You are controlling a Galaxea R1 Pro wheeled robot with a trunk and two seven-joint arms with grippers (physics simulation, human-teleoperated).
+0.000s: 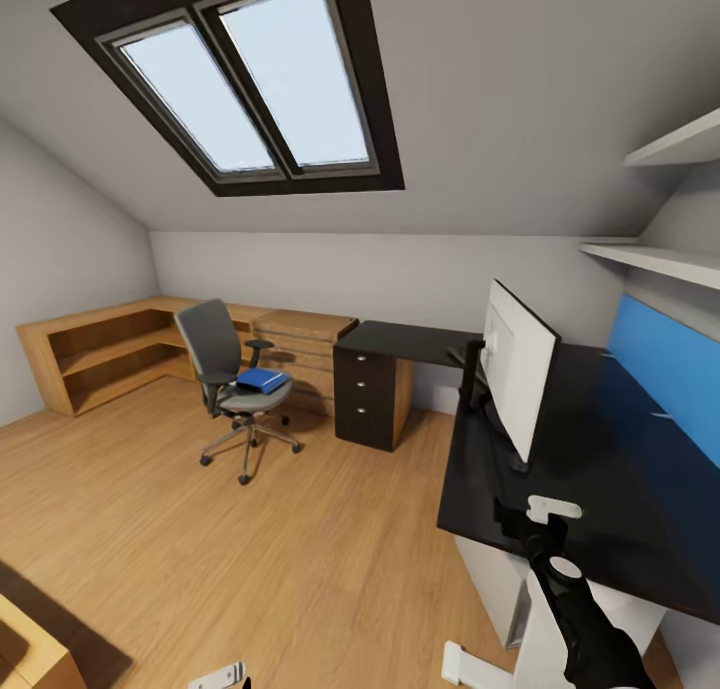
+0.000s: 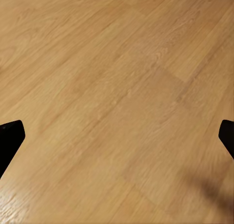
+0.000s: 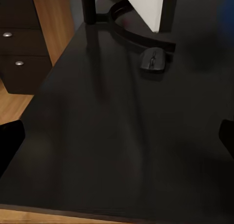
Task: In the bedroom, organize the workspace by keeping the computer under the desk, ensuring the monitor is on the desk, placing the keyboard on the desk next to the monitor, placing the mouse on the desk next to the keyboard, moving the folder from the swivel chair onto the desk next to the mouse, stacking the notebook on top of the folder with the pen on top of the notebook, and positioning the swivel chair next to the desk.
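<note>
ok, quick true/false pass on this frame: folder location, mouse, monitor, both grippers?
1. The flat bright blue folder lies on the grey swivel chair. True.
2. The small black mouse sits on the wooden floor. False: it rests on the glossy black desk, near the monitor's base.
3. The wide white-backed monitor stands on the desk. True.
4. The right gripper holds the mouse. False: it is open, empty, above the desk.
5. The left gripper is open over floor. True.

Right gripper (image 3: 117,136) fingers spread wide; left gripper (image 2: 117,139) likewise.
</note>
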